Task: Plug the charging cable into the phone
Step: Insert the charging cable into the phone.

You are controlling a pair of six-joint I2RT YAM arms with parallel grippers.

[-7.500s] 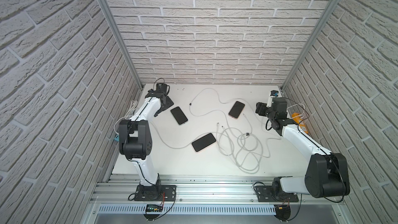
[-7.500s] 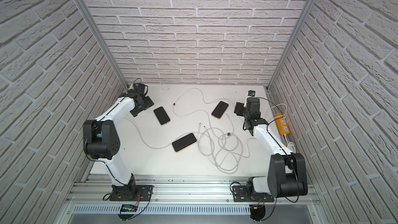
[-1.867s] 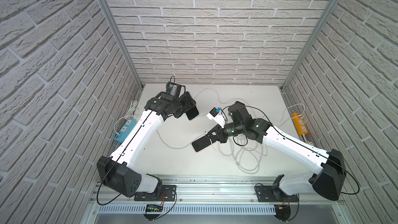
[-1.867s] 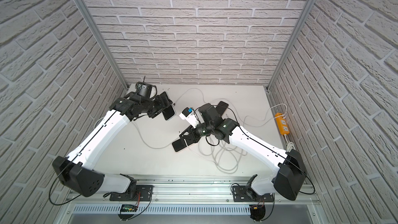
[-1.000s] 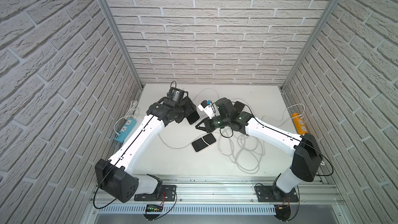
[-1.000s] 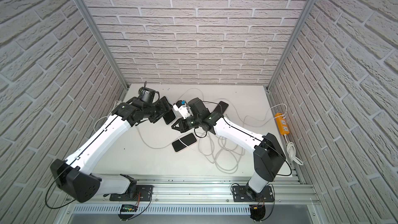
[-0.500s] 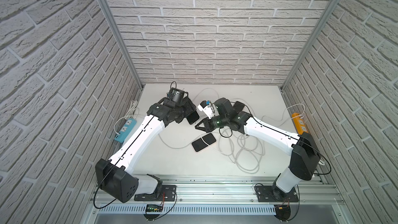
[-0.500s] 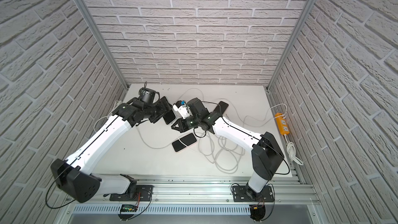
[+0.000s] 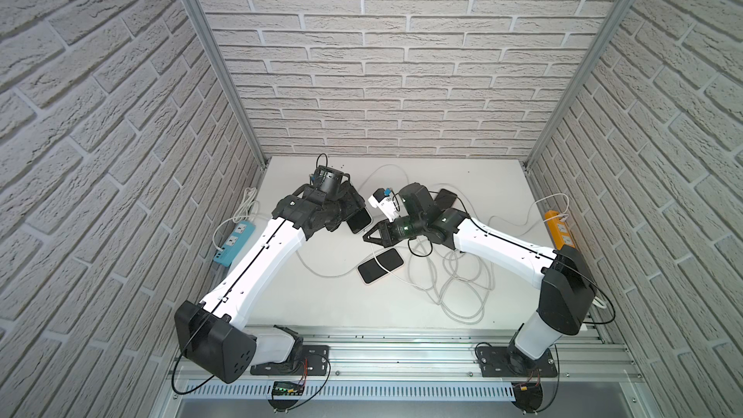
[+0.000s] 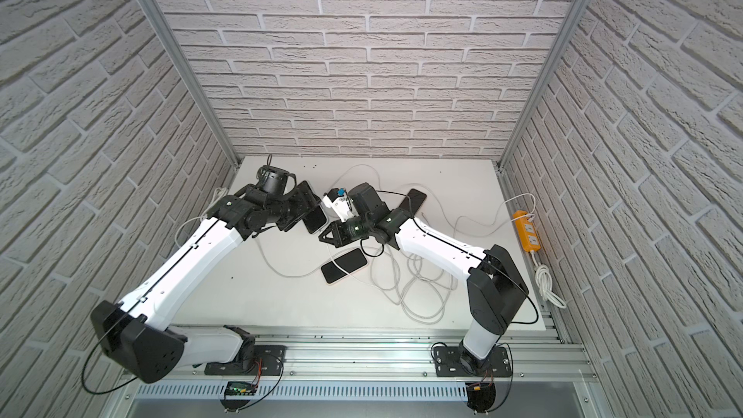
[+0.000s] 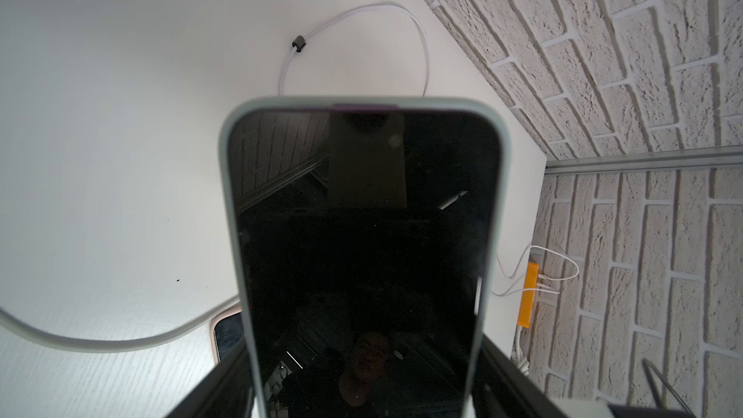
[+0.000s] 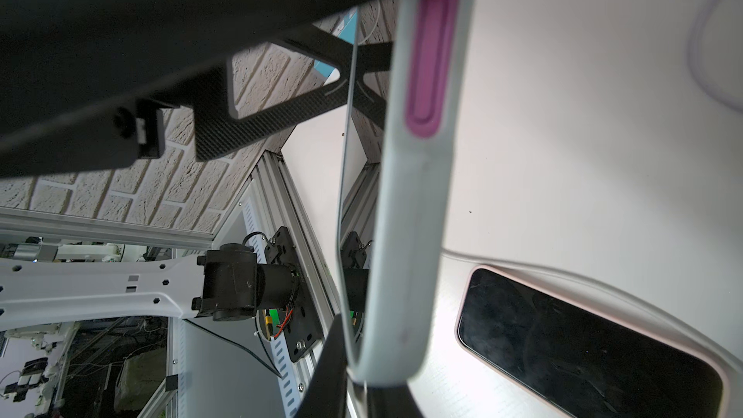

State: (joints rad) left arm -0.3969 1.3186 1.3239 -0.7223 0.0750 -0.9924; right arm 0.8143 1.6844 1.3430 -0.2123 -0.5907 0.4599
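Observation:
My left gripper (image 9: 350, 211) is shut on a phone (image 9: 359, 219) in a pale grey case and holds it above the table, dark screen toward the left wrist camera (image 11: 362, 215). Both black fingers (image 11: 225, 388) clamp the long sides of the case. My right gripper (image 9: 368, 235) is shut and sits right at the phone's lower end (image 10: 314, 219). In the right wrist view the phone's edge (image 12: 414, 195), with a purple button, rises from between the right gripper's (image 12: 356, 392) jaws. A thin white piece of the charging cable (image 12: 359, 387) shows there. The plug itself is hidden.
A pink-cased phone (image 9: 380, 271) lies on the table under the right gripper, with a white cable across it. Another dark phone (image 9: 448, 199) lies behind the right arm. Loose cable loops (image 9: 458, 287) cover the right middle. A blue power strip (image 9: 235, 244) and an orange one (image 9: 559, 231) line the sides.
Over the last second both arms have stayed almost still. Before that the left arm lifted the phone off the table, and the right gripper came from above the pink-cased phone to the held phone's lower end.

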